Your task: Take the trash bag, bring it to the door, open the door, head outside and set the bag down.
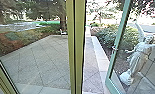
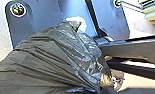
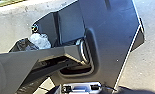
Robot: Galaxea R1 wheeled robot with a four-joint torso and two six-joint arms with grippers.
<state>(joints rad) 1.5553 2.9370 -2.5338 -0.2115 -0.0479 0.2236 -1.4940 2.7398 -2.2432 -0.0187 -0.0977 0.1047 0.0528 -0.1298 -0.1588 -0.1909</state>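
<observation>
— Trash bag [image 2: 50, 57], bulging large and wrinkled by the robot's base [image 2: 48, 15]! And the pincers?
— Can't tell, open or closed! Green-framed door [image 1: 118, 40] stands open, paving [image 1: 43, 62] outside!

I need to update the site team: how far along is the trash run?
Done, it seems: the trash bag is picked up, bulging large in the left wrist view, and the door stands open. In hand: apparently the carry, with the green post close ahead. Left: likely getting onto the paving and setting the bag down.
</observation>
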